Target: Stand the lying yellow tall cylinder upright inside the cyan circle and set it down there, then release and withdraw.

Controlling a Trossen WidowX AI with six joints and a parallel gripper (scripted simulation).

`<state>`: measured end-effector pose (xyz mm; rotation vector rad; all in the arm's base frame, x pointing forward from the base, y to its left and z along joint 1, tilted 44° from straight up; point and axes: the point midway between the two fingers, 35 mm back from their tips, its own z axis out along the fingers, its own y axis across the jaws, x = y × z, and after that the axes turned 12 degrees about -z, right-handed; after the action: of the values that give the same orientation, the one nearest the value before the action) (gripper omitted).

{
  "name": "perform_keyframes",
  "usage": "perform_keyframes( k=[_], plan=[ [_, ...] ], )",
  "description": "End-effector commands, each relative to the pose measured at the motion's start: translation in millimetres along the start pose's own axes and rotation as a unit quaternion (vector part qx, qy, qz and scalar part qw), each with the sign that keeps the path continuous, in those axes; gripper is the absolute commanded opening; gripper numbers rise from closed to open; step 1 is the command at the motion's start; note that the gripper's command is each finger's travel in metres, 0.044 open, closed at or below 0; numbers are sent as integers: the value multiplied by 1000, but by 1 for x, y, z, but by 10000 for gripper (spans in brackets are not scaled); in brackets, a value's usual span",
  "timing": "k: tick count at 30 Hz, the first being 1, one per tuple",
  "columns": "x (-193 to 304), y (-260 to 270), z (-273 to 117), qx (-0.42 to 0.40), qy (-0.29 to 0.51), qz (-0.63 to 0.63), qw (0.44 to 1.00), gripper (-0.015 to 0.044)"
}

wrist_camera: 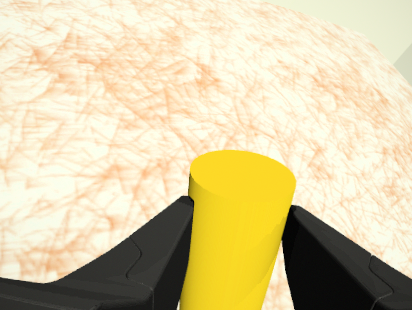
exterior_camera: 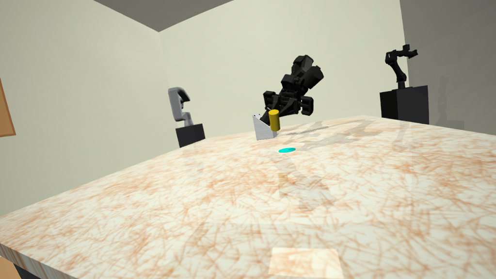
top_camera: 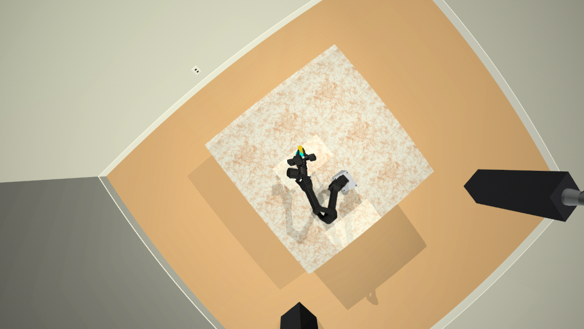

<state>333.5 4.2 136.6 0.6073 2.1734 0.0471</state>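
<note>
in the wrist view, the two dark fingers of the hand (wrist_camera: 237,261) come up from the bottom edge at 7 and 5 o'clock, closed partway on the yellow cylinder (wrist_camera: 238,242), one finger pressed to each side of it. its flat top faces up toward 12 o'clock, and its lower end hangs past the fingers. no cyan shows in this view. beyond the cylinder lies the veined bench (wrist_camera: 100,82).

in the exterior view, a pale square patch (exterior_camera: 304,261) sits on the bench (exterior_camera: 164,217) nearest the camera, at 6 o'clock. farther in, near the middle of the bench, lies the cyan circle (exterior_camera: 286,150), flat and uncovered. the cylinder (exterior_camera: 274,120) is up in the air, above the circle and a little toward 11 o'clock of it, standing nearly upright with a slight tilt and touching neither circle nor bench. the hand (exterior_camera: 277,111) grips it from behind, and the black arm (exterior_camera: 301,78) rises away toward 1 o'clock. a grey wedge-shaped block (exterior_camera: 262,128) shows just behind the cylinder. further off, other machines stand on black pedestals by the walls.

from the top view, the cylinder (top_camera: 300,149) shows at the arm's tip, with cyan just below it.
</note>
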Motion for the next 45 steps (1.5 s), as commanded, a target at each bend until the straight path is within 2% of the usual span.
perform_keyframes(
  k=[1, 45],
  plan=[
    [-2, -1, -3, 1, -18, 10, 1000, 105],
    [-6, -4, -30, -18, -156, 109, 982, 105]
  ],
)
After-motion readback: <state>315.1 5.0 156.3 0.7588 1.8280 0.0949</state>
